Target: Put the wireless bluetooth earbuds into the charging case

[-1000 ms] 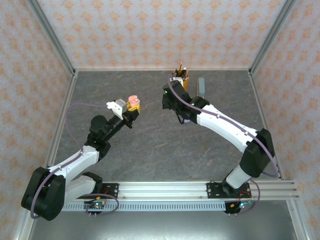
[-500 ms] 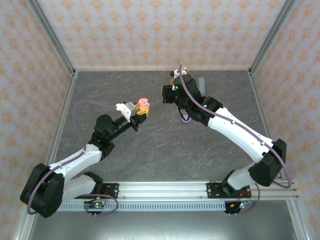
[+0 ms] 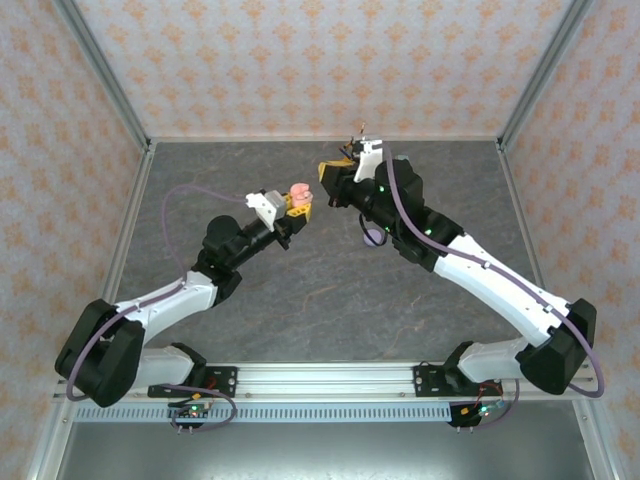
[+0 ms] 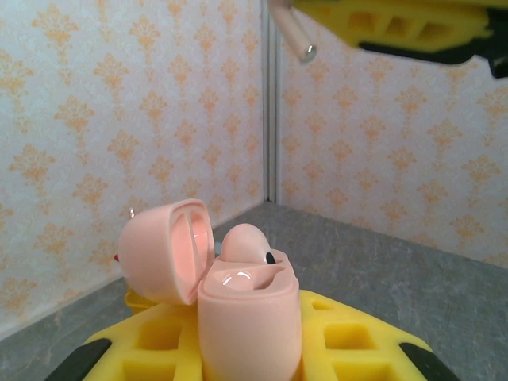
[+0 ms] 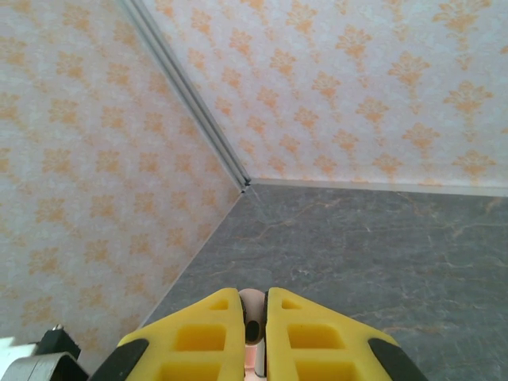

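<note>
Left of centre in the overhead view, the left gripper [image 3: 297, 203] is raised above the grey table [image 3: 300, 300]. Its yellow fingers [image 4: 349, 337] are pressed against the sides of the pale pink charging case [image 3: 298, 192]. The left wrist camera shows the case [image 4: 250, 317] standing upright at lower centre, with its lid [image 4: 163, 250] swung open to the left. One pink earbud [image 4: 244, 240] is seated in the case, and a glossy empty well lies in front of it.

Just right of the case in the overhead view, the right gripper [image 3: 332, 168] is close to it but apart from it. The right wrist camera shows its jaws nearly together, pinching a second earbud [image 5: 252, 305] at bottom centre. At the top of the left wrist view, that earbud's stem [image 4: 292, 36] pokes down and to the right from the yellow fingers [image 4: 397, 20], well above the open case.
</note>
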You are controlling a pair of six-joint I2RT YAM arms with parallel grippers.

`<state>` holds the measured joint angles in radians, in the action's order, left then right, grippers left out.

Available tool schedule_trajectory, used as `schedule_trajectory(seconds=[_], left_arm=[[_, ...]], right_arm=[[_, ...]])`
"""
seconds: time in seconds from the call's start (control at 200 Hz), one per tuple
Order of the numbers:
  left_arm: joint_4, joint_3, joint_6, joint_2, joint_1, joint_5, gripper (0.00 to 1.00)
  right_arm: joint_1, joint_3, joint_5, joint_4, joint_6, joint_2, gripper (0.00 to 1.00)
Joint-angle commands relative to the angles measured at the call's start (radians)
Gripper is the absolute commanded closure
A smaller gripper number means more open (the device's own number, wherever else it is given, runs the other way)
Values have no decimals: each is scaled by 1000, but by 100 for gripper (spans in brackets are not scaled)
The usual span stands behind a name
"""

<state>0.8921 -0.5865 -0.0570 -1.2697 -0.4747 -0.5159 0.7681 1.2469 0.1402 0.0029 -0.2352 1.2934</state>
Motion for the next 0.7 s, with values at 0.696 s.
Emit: schedule_trajectory(seconds=[0.696], left_arm=[[108, -121, -4, -71, -33, 4, 100]], right_arm=[[11, -103, 99, 212, 4, -12, 89]])
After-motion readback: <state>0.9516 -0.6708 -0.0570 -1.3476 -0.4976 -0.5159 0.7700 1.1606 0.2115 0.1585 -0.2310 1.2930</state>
